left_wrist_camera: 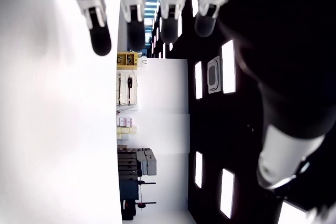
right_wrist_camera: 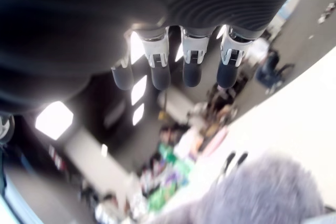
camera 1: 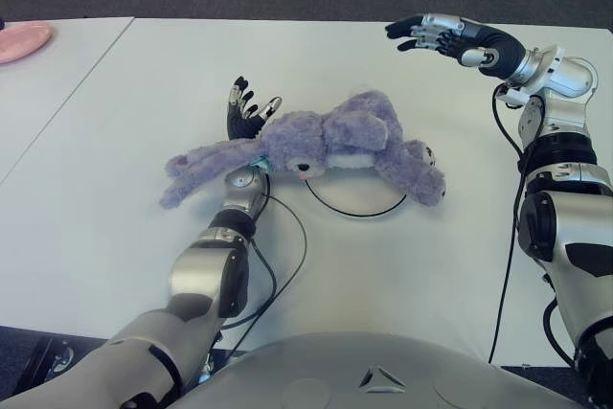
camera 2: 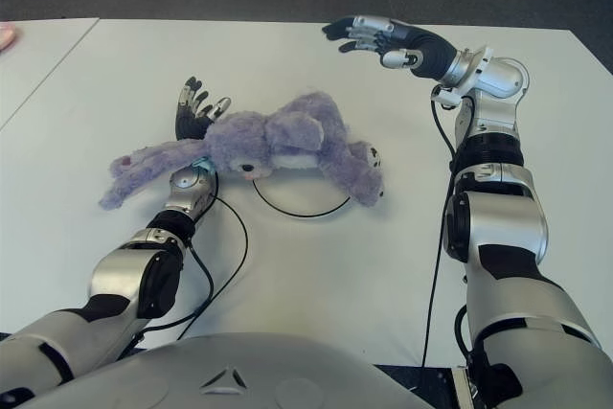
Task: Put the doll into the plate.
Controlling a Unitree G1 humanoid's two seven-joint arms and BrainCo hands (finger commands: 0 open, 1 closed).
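A purple plush doll (camera 1: 335, 141) lies sprawled on the white table (camera 1: 115, 141). Its body covers most of a white plate, of which only the dark rim (camera 1: 356, 214) shows in front of it. My left hand (camera 1: 251, 107) stands at the doll's far left side with fingers spread upward and holding nothing. One long plush limb (camera 1: 196, 168) drapes over that wrist. My right hand (camera 1: 419, 35) hovers open above the table, beyond and to the right of the doll. The right wrist view shows straight fingers (right_wrist_camera: 191, 66) with the purple fur (right_wrist_camera: 262, 192) below them.
A pink plate (camera 1: 19, 41) sits on the neighbouring table at the far left. Black cables (camera 1: 287, 256) run along both arms over the table. A seam (camera 1: 67, 102) divides the two tabletops. Dark floor lies beyond the far edge.
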